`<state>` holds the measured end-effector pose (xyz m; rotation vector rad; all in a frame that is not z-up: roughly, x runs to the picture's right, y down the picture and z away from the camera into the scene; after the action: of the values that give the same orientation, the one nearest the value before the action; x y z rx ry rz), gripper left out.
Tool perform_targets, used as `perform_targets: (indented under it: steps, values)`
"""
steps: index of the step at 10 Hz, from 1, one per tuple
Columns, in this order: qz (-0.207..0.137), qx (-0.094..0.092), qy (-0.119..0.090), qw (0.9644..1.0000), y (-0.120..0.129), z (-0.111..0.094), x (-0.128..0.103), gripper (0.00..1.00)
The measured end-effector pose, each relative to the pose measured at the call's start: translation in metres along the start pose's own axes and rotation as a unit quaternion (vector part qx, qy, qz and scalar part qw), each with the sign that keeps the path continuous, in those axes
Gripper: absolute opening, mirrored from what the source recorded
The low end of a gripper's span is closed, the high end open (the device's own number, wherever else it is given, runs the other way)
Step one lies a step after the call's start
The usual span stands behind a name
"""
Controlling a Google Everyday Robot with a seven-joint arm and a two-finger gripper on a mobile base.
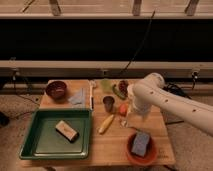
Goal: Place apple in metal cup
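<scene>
The apple (122,108) is a small orange-red fruit on the wooden table, just right of the metal cup (108,103). The cup is a dull grey tumbler standing upright with a dark inside. My white arm comes in from the right and bends down over the table. The gripper (128,120) hangs at its lower end, just right of and in front of the apple, well above the tabletop. The apple is partly covered by the arm on its right side.
A green tray (35,142) holding a tan block (66,130) lies at the front left. A yellow corn-like item (106,123) lies in front of the cup. Also here are an orange bowl (131,155) with a blue sponge (140,142), a dark red bowl (56,90), a blue cloth (78,97) and a pale green cup (106,85).
</scene>
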<state>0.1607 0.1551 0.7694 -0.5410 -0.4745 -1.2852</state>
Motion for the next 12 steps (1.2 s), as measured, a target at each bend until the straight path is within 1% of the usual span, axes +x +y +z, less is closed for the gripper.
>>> perform_targets:
  steps: [1,2,3,4,5,7,12]
  values:
    - [-0.006,-0.003,-0.003,1.0000,-0.007,0.006,0.010,0.52]
    - [-0.009,-0.004,-0.002,0.9999,-0.013,0.009,0.022,0.56]
    - [-0.009,-0.003,-0.002,0.9999,-0.017,0.011,0.031,0.64]
    - [-0.009,-0.003,-0.001,1.0000,-0.019,0.011,0.040,0.74]
    - [-0.010,-0.003,0.000,0.9999,-0.020,0.011,0.044,0.80]
    - [-0.009,-0.005,-0.003,0.9999,-0.019,0.016,0.047,0.80]
    - [-0.002,-0.016,-0.013,0.9998,-0.016,0.039,0.063,0.80]
